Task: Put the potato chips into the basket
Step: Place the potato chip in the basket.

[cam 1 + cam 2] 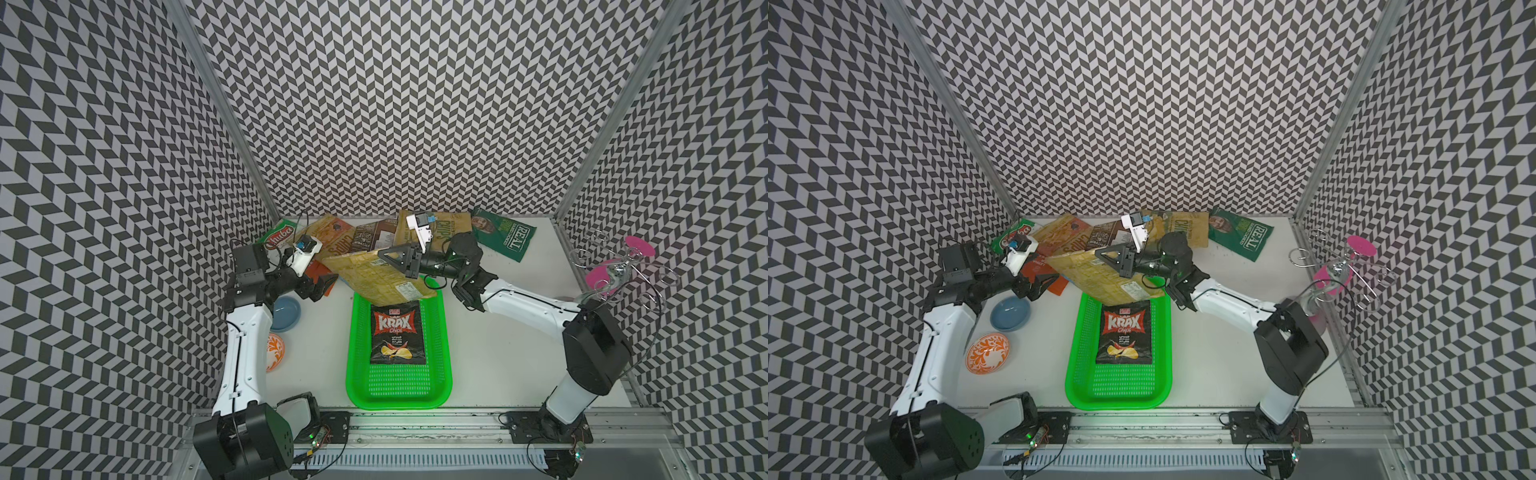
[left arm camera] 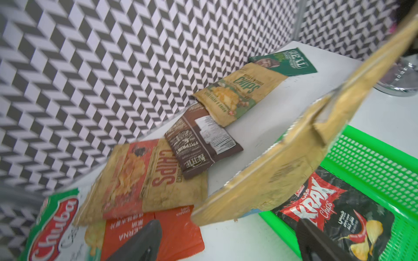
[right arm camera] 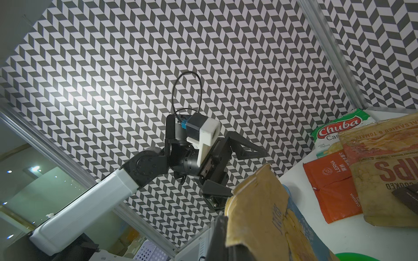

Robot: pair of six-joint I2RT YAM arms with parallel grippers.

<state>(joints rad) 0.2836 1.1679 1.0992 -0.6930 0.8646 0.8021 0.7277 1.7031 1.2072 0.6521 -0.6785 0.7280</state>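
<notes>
Your right gripper [image 1: 383,257] has its jaws pinched on a tan bag [image 1: 374,282] tilted over the basket [image 1: 399,395], above the KRAX bag [image 1: 397,332]; your left gripper [image 1: 326,287] has jaws wide, empty.

Basket [image 1: 399,386] far end: hidden from me under the tan bag [image 1: 374,278] in my right claw [image 1: 384,258].
Chuba bag [image 2: 52,226]: cut by the frame edge beside my left claw [image 2: 228,244].
</notes>
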